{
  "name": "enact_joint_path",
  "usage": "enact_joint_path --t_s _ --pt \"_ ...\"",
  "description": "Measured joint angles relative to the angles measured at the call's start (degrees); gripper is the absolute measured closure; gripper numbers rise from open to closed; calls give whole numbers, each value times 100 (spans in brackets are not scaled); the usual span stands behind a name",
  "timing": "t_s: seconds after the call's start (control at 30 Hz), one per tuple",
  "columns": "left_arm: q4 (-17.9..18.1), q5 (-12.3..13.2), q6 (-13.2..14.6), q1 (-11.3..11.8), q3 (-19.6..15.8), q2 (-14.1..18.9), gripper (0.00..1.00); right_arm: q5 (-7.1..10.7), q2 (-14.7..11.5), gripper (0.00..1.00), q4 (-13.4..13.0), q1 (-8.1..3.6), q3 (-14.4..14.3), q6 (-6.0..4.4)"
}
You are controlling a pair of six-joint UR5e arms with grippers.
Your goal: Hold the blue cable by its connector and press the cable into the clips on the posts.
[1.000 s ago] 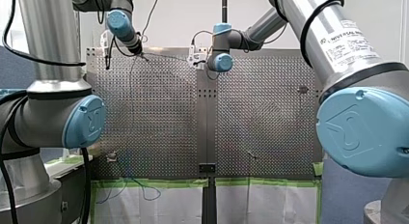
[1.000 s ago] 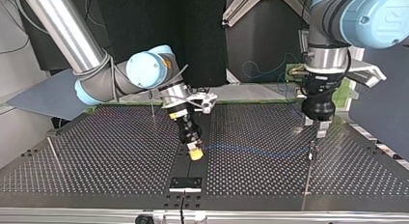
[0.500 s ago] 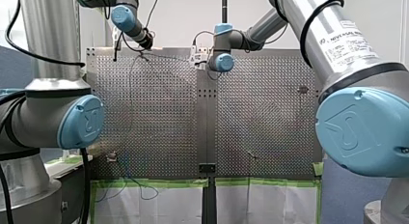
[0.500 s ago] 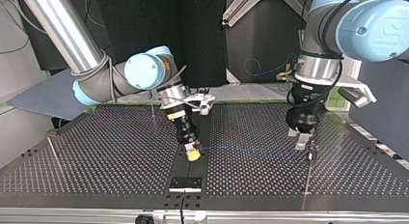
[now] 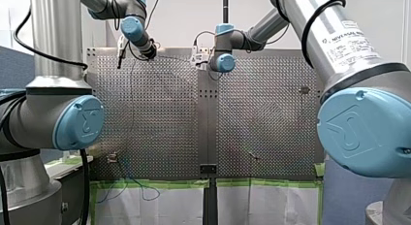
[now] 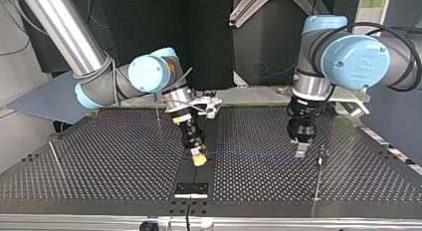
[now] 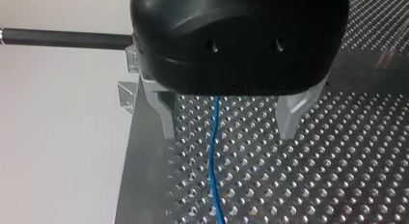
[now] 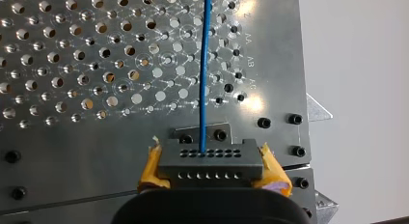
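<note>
Perforated metal surface (image 6: 99, 166) spreads beneath both arms; my right gripper (image 8: 211, 162) is clamped on the dark connector (image 8: 211, 156) of the blue cable (image 8: 204, 64), its yellow pads (image 8: 272, 172) pressed against the connector's two ends; the cable leaves the connector's face and runs straight ahead of this gripper over the holes of the surface; seen from across the surface, it stretches low from the right gripper over to my left gripper (image 6: 300, 151); the left gripper's metal fingers (image 7: 292, 115) stand apart, and the cable passes between them, touching neither, nearer one finger than the other; just beside the left gripper, on the side away from the right gripper, a thin post (image 6: 317, 176) stands upright with a small clip (image 6: 322, 152) at its head; I cannot tell whether the cable sits in that clip.
</note>
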State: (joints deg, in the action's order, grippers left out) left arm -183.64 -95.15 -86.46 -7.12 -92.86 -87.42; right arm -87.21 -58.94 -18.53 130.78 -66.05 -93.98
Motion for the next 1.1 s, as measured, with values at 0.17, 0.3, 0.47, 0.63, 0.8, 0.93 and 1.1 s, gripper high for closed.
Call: enact_joint_path --t_s 0.17,0.3,0.47,0.63,0.8,0.93,1.1 --pt "212 -145 22 -15 4 -90 0 1 0 100 5 -1 0 0" --pt "346 -196 28 -22 14 -187 0 -1 0 100 4 3 1 1" --pt "515 -264 -3 -52 85 -328 0 -6 0 100 2 11 0 0" --pt "668 -429 -34 -109 201 -514 0 -8 0 100 1 17 0 -1" --pt "844 -524 -94 -132 225 -580 0 -7 0 100 5 13 0 0" --pt "926 -583 -108 -121 262 -592 0 -6 0 100 6 14 0 1" --pt "943 -613 -115 -123 343 -631 0 -5 0 100 6 14 1 1"
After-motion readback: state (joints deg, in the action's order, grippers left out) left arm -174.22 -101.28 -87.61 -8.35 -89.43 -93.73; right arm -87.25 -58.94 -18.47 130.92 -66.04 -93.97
